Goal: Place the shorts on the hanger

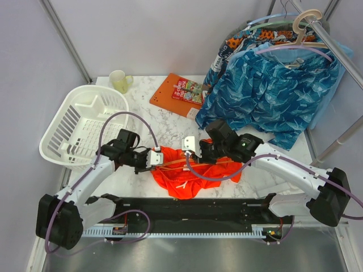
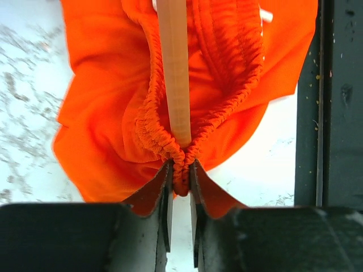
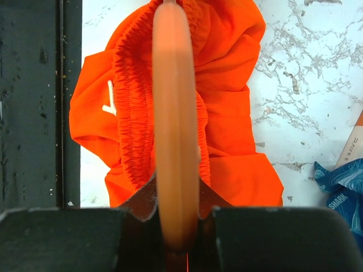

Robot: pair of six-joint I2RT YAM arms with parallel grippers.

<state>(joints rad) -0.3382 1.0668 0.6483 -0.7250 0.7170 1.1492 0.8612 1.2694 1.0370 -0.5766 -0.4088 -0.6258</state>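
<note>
Two arms: both meet over the shorts (image 1: 193, 177), at the near middle of the marble table (image 1: 142, 107).
Left gripper (image 2: 180, 170): jaws almost together, pinching the gathered elastic waistband of the shorts.
Right gripper (image 3: 177, 190): jaws clamped on the hanger (image 3: 174, 113), whose orange bar runs away from the wrist camera over the shorts.
Hanger: in the left wrist view the bar lies inside the waist opening and ends just above the pinch.
Shorts: crumpled, lying on the table just beyond the black rail (image 1: 187, 207) at the near edge.
Writing: the blue garment (image 3: 340, 181) shows "SHARK" in the right wrist view. A white mark (image 3: 110, 102) on the shorts is not legible.
Red card (image 1: 187, 90): lies on the orange board (image 1: 164, 93); its print is too small to read.
Elsewhere: white basket (image 1: 74, 124) and pale mug (image 1: 119, 81) at the far left.
</note>
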